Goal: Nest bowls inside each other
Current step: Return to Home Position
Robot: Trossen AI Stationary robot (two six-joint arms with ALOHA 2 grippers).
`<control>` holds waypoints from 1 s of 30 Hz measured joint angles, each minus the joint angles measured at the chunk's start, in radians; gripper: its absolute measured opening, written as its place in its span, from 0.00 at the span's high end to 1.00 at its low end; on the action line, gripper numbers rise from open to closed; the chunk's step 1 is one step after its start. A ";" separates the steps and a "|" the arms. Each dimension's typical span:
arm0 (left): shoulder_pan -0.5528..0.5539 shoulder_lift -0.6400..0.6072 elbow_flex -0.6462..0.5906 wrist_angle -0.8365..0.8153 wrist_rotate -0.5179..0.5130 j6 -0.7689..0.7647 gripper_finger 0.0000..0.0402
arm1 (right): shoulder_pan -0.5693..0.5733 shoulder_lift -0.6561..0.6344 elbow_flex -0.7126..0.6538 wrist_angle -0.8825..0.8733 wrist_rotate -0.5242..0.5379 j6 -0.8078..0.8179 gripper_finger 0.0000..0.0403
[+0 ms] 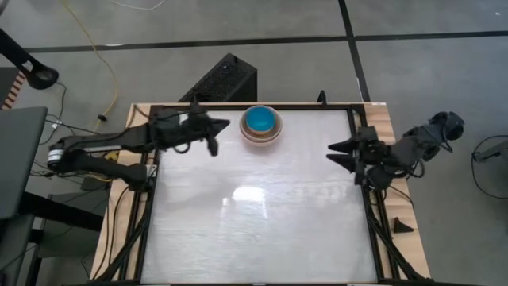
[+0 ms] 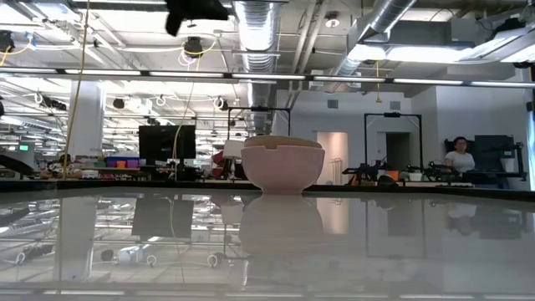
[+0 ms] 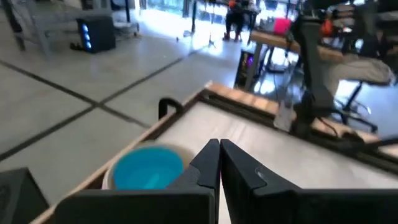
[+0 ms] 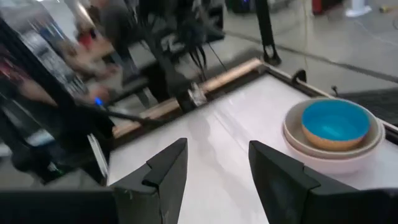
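The bowls stand nested in one stack [image 1: 261, 125] at the middle of the table's far edge. A turquoise-blue bowl [image 4: 334, 121] sits innermost, a salmon-orange rim [image 4: 339, 144] shows around it, and a pale pinkish-white bowl [image 2: 282, 167] is outermost, its base on the table. My left gripper [image 1: 222, 127] hangs shut just left of the stack, above the table, with nothing in it; its shut fingers [image 3: 219, 158] point past the blue bowl [image 3: 148, 168]. My right gripper [image 1: 331, 153] stands open and empty at the table's right edge, pointing toward the stack [image 4: 217, 165].
A black box [image 1: 226, 79] stands on the floor beyond the far edge. A dark frame [image 1: 361, 171] runs round the white tabletop. A small black block [image 1: 402, 226] lies on the wooden margin at right. The tabletop [image 1: 254, 214] lies broad in front of the stack.
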 joint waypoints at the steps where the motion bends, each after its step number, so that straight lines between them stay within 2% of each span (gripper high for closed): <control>1: -0.012 -0.024 0.000 -0.045 -0.006 -0.008 1.00 | 0.013 -0.037 -0.046 0.041 0.015 -0.009 0.49; 4: -0.055 -0.076 0.000 -0.180 -0.030 -0.032 1.00 | 0.038 -0.143 -0.172 0.173 0.034 -0.066 0.50; 8: -0.131 -0.136 0.000 -0.246 -0.095 -0.044 1.00 | 0.040 -0.261 -0.315 0.344 0.035 -0.147 0.51; 16: -0.248 -0.242 -0.012 -0.363 -0.285 -0.095 1.00 | 0.039 -0.471 -0.512 0.483 0.053 -0.198 0.51; 20: -0.295 -0.339 -0.138 -0.240 -0.312 -0.135 1.00 | 0.039 -0.546 -0.559 0.483 0.058 -0.199 0.51; 26: -0.364 -0.517 -0.428 0.024 -0.341 -0.208 1.00 | 0.039 -0.650 -0.602 0.537 0.078 -0.248 0.51; 30: -0.406 -0.598 -0.562 0.093 -0.394 -0.249 1.00 | 0.039 -0.698 -0.646 0.550 0.100 -0.258 0.51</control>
